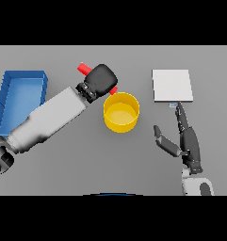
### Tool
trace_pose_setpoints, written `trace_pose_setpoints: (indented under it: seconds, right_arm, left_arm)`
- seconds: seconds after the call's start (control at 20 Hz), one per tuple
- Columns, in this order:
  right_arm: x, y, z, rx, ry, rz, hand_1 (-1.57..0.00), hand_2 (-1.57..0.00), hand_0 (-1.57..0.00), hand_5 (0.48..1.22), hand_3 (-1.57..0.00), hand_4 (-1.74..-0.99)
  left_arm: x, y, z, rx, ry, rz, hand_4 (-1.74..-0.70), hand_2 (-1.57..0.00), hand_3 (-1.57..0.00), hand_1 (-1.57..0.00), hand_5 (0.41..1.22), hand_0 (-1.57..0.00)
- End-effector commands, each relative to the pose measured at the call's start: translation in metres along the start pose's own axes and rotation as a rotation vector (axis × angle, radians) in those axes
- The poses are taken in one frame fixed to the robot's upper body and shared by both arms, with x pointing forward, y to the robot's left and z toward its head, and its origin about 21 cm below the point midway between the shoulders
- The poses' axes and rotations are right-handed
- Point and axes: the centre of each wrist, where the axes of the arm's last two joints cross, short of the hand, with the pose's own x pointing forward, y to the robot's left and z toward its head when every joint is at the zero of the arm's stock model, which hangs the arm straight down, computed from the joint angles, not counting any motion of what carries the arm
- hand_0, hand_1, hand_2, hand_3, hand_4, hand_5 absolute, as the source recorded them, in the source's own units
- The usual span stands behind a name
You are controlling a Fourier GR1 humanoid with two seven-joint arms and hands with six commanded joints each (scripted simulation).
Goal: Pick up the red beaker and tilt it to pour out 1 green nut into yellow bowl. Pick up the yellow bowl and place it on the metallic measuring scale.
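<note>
The left robot hand [101, 79] is wrapped around the red beaker [84, 69], holding it tipped just past the yellow bowl [121, 112] at about eleven o'clock from it. No nut shows in the bowl. To pour only one, I'd say roll the wrist slowly with the mouth over the bowl and stop at once. The right robot hand [185, 139] rests with fingers straight, at six o'clock from the scale [172, 85]. A blue tray [4, 92] sits at nine o'clock on the surface [133, 160].

Lab bench: red beaker [83, 68], measuring scale [172, 85].
</note>
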Motion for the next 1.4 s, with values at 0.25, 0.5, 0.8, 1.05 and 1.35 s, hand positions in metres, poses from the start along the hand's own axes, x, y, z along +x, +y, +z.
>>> trace_pose_setpoints:
  seconds: [0.25,0.5,0.8,1.05,1.35]
  right_arm:
    - [0.000,-0.005,0.002,-0.021,-0.013,0.021,0.00,0.00,0.00,0.627,0.00,-1.288]
    - [-0.003,-0.005,0.002,-0.029,0.018,0.051,0.00,0.00,0.00,0.588,0.00,-1.270]
    - [-0.002,-0.001,0.001,-0.031,0.007,0.071,0.00,0.00,0.00,0.589,0.00,-1.214]
    - [-0.001,-0.004,0.001,-0.035,-0.007,0.098,0.00,0.00,0.00,0.594,0.00,-1.210]
    - [-0.002,0.001,0.001,-0.033,-0.017,0.096,0.00,0.00,0.00,0.592,0.00,-1.201]
  left_arm:
    - [0.013,0.009,-0.007,-0.079,-0.032,-0.259,-1.74,-1.57,-1.55,-1.57,1.220,-1.57]
    - [0.015,0.017,-0.014,-0.081,-0.044,-0.415,-1.74,-1.57,-1.56,-1.57,1.221,-1.57]
    - [0.022,0.028,-0.023,-0.141,-0.089,-0.596,-1.73,-1.57,-1.57,-1.57,1.221,-1.57]
    - [0.024,0.033,-0.025,-0.127,-0.118,-0.720,-1.73,-1.57,-1.57,-1.57,1.221,-1.57]
    - [-0.026,0.100,-0.018,-0.057,-0.011,-0.692,-1.68,-1.40,-1.51,-1.57,1.221,-1.57]
